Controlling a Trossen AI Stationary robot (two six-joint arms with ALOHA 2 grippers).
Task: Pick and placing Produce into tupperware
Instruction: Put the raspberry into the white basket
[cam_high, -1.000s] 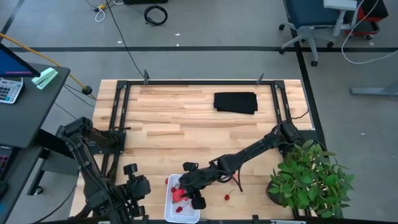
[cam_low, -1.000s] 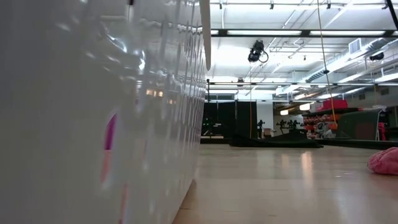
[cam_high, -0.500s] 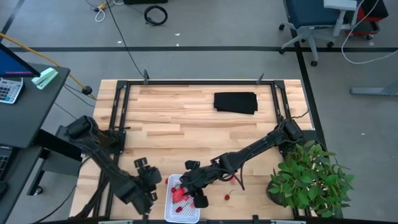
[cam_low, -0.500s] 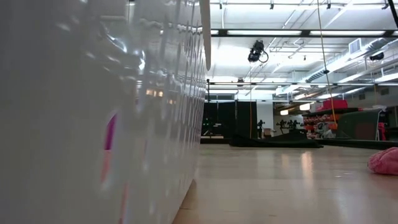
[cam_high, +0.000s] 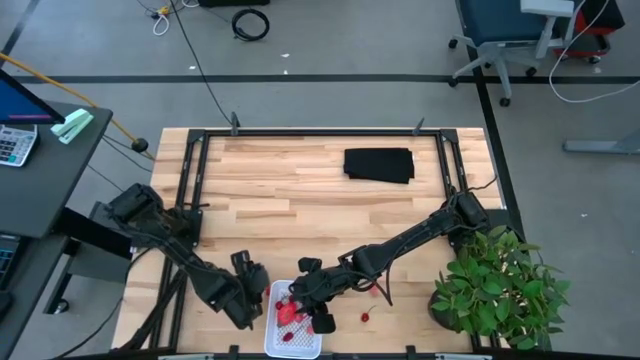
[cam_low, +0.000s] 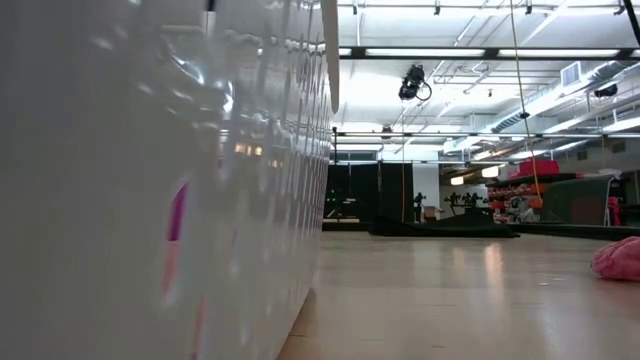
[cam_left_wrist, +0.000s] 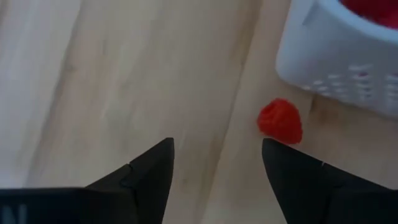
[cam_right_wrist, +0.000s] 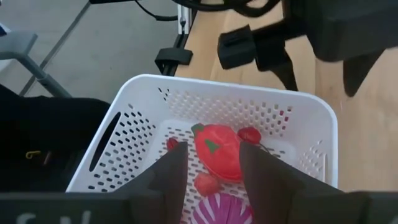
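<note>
While the right claw (cam_high: 300, 304) hangs half-open over the tub (cam_high: 293, 342), the left claw (cam_left_wrist: 214, 171), wide open and empty, faces a red berry (cam_left_wrist: 280, 121) just left of the tub.

Both arms are matte black throughout: slim tubular links joined by bulkier, rounded joint housings. Left arm (cam_high: 170, 250) has a blocky shoulder housing and a thick wrist block ahead of the left gripper (cam_high: 254, 296). Right arm (cam_high: 410, 240) shows the same build, with a thin dark cable looping off its forearm. Right gripper (cam_high: 308, 306) is black, on a squared wrist. Fingers (cam_left_wrist: 149, 171) in the left wrist view are dark wedges tapering to points, faces smooth and plain. Right fingers (cam_right_wrist: 168, 171) look alike, broad and flat.
</note>
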